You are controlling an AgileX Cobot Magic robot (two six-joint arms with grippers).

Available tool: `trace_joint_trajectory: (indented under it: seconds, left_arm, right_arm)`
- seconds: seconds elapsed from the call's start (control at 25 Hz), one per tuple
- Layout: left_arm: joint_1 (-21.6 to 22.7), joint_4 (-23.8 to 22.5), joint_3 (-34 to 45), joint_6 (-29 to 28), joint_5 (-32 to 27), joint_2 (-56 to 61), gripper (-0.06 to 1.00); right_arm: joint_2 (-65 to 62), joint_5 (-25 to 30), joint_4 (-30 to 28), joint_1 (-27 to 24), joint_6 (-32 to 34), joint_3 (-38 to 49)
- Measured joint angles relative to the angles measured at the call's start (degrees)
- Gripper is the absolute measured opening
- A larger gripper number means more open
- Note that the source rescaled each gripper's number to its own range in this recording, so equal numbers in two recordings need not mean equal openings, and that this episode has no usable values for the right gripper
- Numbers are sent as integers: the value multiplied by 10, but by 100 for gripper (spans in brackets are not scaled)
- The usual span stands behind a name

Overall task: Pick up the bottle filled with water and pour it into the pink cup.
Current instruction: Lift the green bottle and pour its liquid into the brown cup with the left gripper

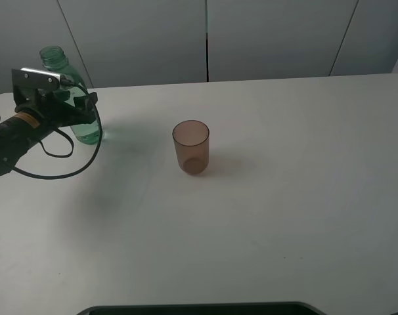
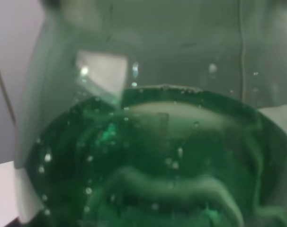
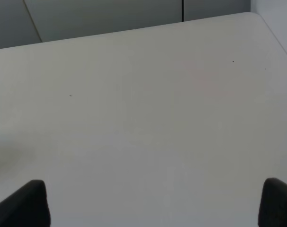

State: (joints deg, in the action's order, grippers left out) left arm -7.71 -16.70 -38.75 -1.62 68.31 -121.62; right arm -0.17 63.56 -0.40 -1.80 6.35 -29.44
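Bottle (image 1: 87, 128) stands at the far left of the worktop (image 1: 284, 216), well apart from the cup (image 1: 190, 146). Left claw (image 1: 81, 105) sits around its middle, but I can't tell if it's squeezing. Thin plastic plus water: probably heavyish, sloshy, squashy. I'd grip mid-body, gently. Right claw (image 3: 152, 203) is wide open, holding nothing.

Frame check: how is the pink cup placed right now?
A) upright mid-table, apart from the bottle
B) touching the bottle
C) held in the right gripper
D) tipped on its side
A: the pink cup stands mouth up near the middle of the table, clearly separated from the bottle, which is over by the left gripper.
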Motion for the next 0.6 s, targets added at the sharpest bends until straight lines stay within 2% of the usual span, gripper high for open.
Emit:
trace_joint_trajectory:
  seconds: [0.24, 0.4, 0.6]
  left_arm:
    - [0, -33, 1, 0, -34, 32, 1]
    - [0, -51, -1, 0, -36, 69, 1]
    - [0, -142, -55, -15, -104, 83, 1]
  right_arm:
    - [0, 0, 0, 0, 0, 0]
    - [0, 0, 0, 0, 0, 0]
    - [0, 0, 0, 0, 0, 0]
